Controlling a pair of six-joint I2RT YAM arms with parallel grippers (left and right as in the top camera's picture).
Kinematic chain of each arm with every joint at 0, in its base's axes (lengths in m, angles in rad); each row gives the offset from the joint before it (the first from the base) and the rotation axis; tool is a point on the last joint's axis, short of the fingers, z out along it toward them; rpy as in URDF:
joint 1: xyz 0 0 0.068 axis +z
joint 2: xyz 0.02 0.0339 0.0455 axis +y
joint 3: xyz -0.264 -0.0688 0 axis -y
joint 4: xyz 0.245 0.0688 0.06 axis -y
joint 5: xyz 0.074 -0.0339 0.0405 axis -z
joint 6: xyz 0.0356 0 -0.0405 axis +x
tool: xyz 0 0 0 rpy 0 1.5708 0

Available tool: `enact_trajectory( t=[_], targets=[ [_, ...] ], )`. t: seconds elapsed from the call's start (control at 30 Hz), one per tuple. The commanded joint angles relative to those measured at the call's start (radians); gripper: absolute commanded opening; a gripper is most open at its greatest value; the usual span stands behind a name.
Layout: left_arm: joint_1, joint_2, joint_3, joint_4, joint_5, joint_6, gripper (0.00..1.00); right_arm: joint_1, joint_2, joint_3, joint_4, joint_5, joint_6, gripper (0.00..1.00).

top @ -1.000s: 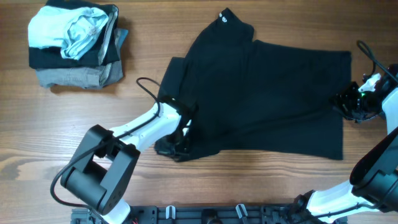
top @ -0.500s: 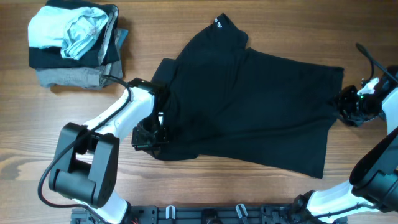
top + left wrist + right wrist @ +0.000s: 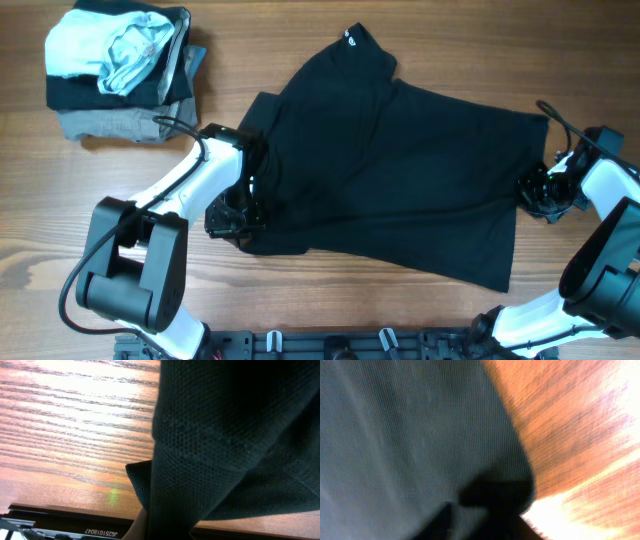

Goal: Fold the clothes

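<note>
A black t-shirt [image 3: 400, 170] lies spread on the wooden table, a sleeve at the top middle. My left gripper [image 3: 232, 212] is shut on the shirt's left lower edge, near a sleeve. In the left wrist view the black mesh cloth [image 3: 230, 435] runs down into the jaws. My right gripper [image 3: 535, 190] is closing on the shirt's right edge. The right wrist view is blurred and shows dark cloth [image 3: 410, 435] filling the left part of the frame.
A stack of folded clothes [image 3: 120, 70], light blue on top of black and grey, sits at the table's far left. Bare wood [image 3: 320, 290] lies along the front edge. The arm bases stand at the front.
Both grippers have dragged the shirt to the left. The left gripper moved left and up from the shirt's lower corner; the right gripper moved inward, and the shirt's right edge followed.
</note>
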Motion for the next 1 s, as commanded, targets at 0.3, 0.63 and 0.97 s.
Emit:
enact_trajectory(
  t=[0.3,0.63,0.97],
  targets=[
    [0.007,-0.021,0.013,-0.01,-0.018,-0.015,0.27,-0.045,0.002,0.152,0.328,-0.095,0.003,0.11],
    [0.006,-0.02,0.012,0.296,0.224,0.17,0.56,-0.045,-0.043,0.153,0.201,-0.186,-0.094,0.67],
    [0.006,0.018,-0.007,0.521,0.244,0.25,0.57,-0.045,-0.271,0.153,-0.005,-0.25,-0.094,0.68]
  ],
)
